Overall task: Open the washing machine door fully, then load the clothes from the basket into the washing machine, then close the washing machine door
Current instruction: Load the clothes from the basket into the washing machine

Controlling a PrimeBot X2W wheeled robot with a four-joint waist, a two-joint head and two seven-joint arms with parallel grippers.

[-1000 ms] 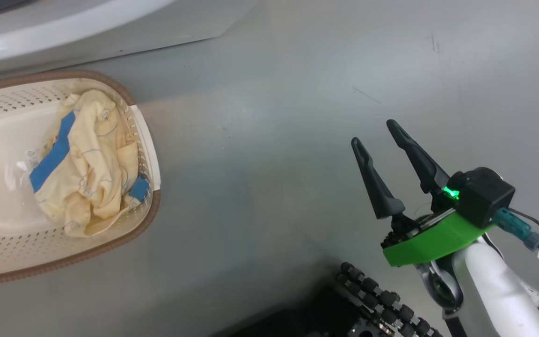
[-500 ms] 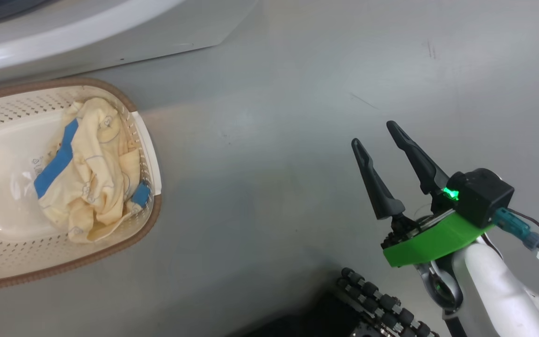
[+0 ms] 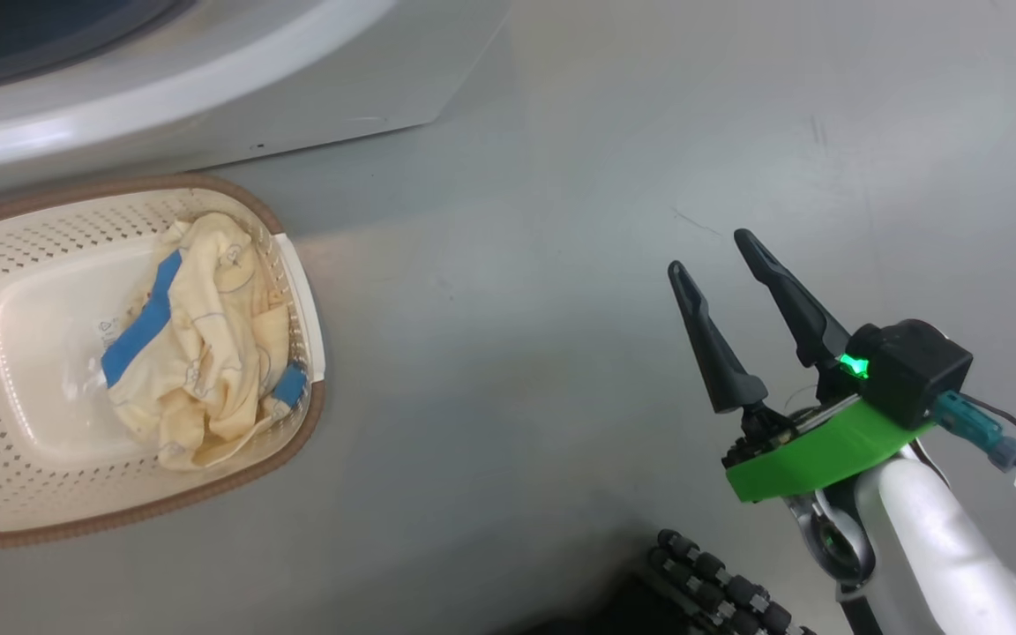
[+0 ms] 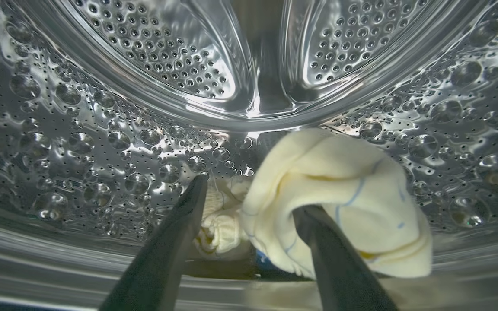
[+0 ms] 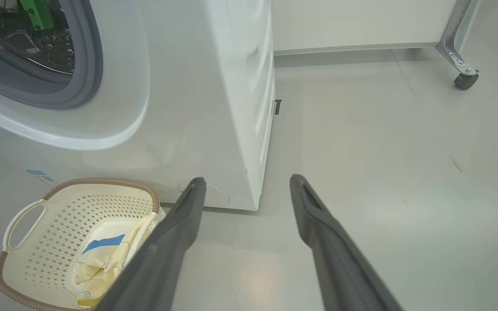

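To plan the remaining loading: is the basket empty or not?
Not empty: one crumpled cream-yellow garment with blue patches lies inside the basket, near one end.

Basket (image 3: pixel 32 489) (beside washing machine (image 5: pixel 214 129)) on grey floor (image 3: pixel 561 220)

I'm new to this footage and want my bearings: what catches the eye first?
The shiny steel drum, with a cream garment slumped against the open left end effector. On the grey floor, the basket holds more cream-and-blue clothes, and the right end effector hangs open to its right.
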